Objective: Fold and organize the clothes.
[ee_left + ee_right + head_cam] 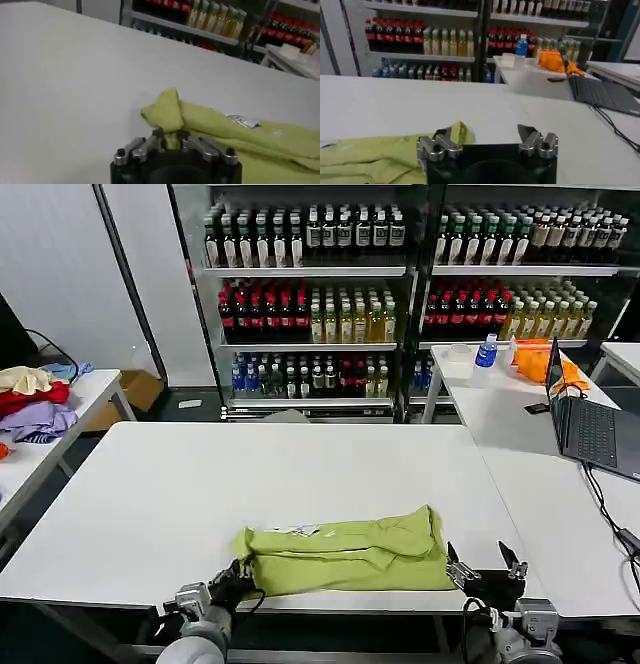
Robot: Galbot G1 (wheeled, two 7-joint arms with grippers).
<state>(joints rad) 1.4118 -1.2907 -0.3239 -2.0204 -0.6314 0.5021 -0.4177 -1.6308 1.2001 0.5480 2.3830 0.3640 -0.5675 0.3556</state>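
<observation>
My left tool (240, 576) pinches the shirt (345, 551) at its left end; my right tool (485, 564) gapes empty beside the right end.

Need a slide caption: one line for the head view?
Left gripper pinches the near-left corner of a folded lime T-shirt on the white table; right gripper open beside its right edge.
</observation>
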